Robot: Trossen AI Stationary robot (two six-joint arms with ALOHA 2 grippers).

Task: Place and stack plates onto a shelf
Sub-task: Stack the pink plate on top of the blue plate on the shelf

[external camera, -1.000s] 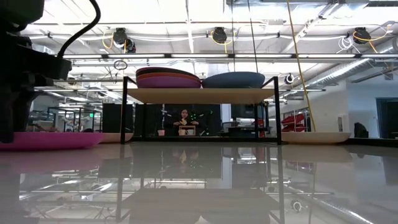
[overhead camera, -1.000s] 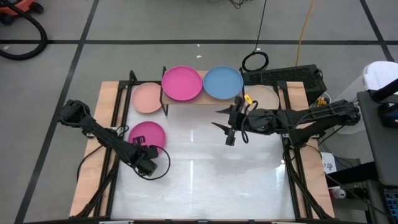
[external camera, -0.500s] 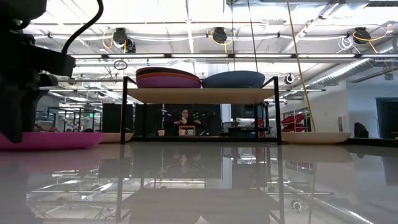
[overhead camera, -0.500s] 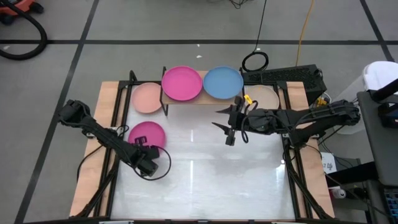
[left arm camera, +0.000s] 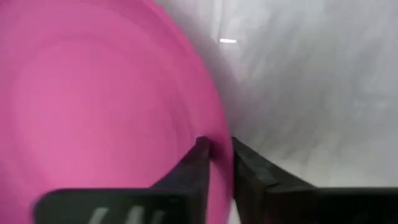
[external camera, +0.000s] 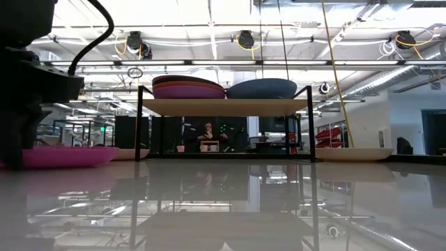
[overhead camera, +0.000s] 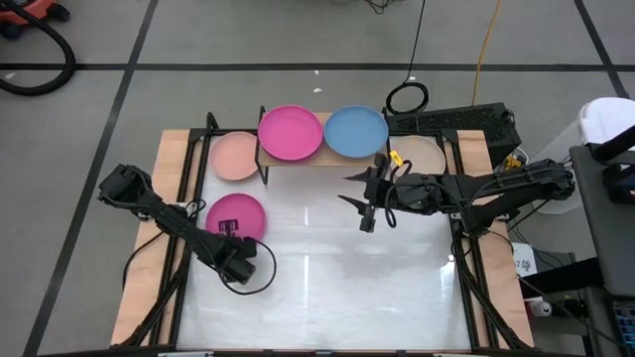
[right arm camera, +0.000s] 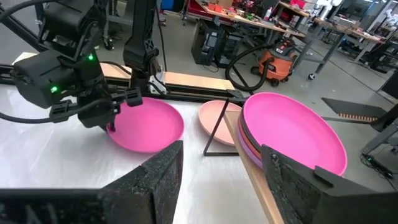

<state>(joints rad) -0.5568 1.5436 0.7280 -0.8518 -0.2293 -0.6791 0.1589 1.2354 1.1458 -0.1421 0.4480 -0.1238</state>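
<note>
The magenta plate (overhead camera: 233, 213) lies on the table's left half, in front of the shelf. My left gripper (overhead camera: 241, 250) is at its near rim, shut on it (left arm camera: 217, 144). On the shelf (external camera: 223, 107) sits a stack of plates with the hot pink one (overhead camera: 291, 132) on top, and beside it the blue plate (overhead camera: 355, 131). The light pink plate (overhead camera: 235, 156) lies on the table left of the shelf, and the beige plate (overhead camera: 422, 154) to its right. My right gripper (overhead camera: 363, 205) hangs open above the table before the shelf. My left gripper pinches the magenta plate's rim (left arm camera: 219, 158) at its near edge. One finger (left arm camera: 194, 165) is over the plate's inner side and the other (left arm camera: 252, 171) outside it. The fingers come slanting down from the near side. The plate lies about level, low on the table (right arm camera: 146, 127).
Black metal legs of the shelf (right arm camera: 214, 134) stand beside the light pink plate (right arm camera: 214, 118). The wooden table frame (overhead camera: 149, 268) and black rails run along both sides. Bare white tabletop (overhead camera: 327, 288) spreads across the near half. A person sits in the room behind the shelf (external camera: 207, 136).
My left arm has shifted a little toward the table's right, with its gripper staying at the magenta plate's near rim. The plate stays in place, and my right arm has kept still.
</note>
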